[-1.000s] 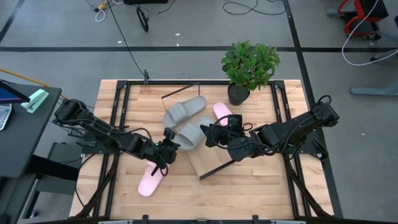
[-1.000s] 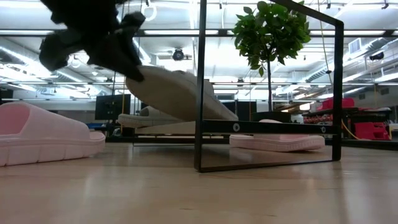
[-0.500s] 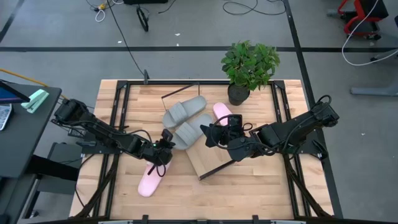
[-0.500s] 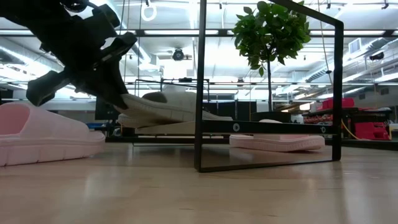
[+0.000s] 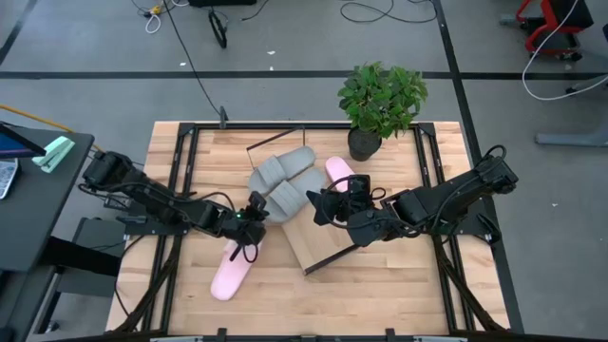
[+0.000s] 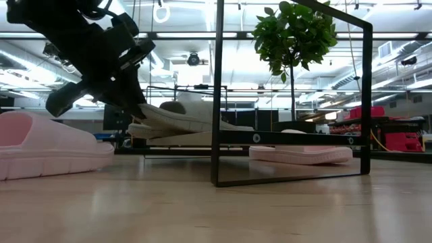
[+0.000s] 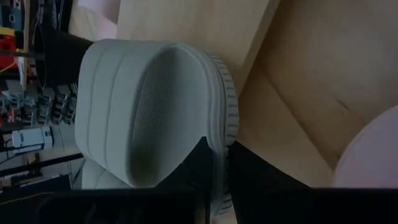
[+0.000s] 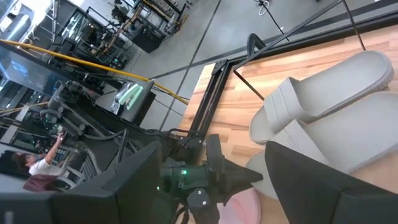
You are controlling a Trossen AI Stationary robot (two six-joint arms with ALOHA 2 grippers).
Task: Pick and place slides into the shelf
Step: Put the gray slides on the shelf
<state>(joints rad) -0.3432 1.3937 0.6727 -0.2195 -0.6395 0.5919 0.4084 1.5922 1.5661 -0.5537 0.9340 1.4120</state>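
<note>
My left gripper (image 5: pixel 252 218) is shut on a grey slide (image 5: pixel 287 198), whose heel part lies on the light-wood shelf (image 5: pixel 318 242). In the low view this slide (image 6: pixel 182 116) slopes gently down from the gripper (image 6: pixel 131 104) toward the shelf's black end frame (image 6: pixel 217 94). A second grey slide (image 5: pixel 281 168) lies right beside it on the far side. One pink slide (image 5: pixel 339 171) lies by the plant, the other (image 5: pixel 231 271) rests sole-down on the table near the left arm. My right gripper (image 5: pixel 323 207) hovers open at the held slide's right side. My left gripper pinches the grey slide's sole rim at its end (image 7: pixel 222 155). One finger (image 7: pixel 196 165) lies on the footbed side and the other (image 7: pixel 252 171) on the underside. It comes slanting from the table's left and near side. The held end is raised and the heel part lies on the shelf.
A potted plant (image 5: pixel 378 104) stands at the table's far right. The shelf's tall black end frame (image 6: pixel 368 94) rises in the low view's foreground. Bare slatted tabletop (image 5: pixel 380 294) lies toward the near edge. A black side table (image 5: pixel 28 190) stands left of the table.
My left gripper has come down and moved slightly toward the far edge, still shut on the grey slide. The slide, steeply tilted a second ago, has tipped down almost level, and it now lies closer beside the other grey slide.
</note>
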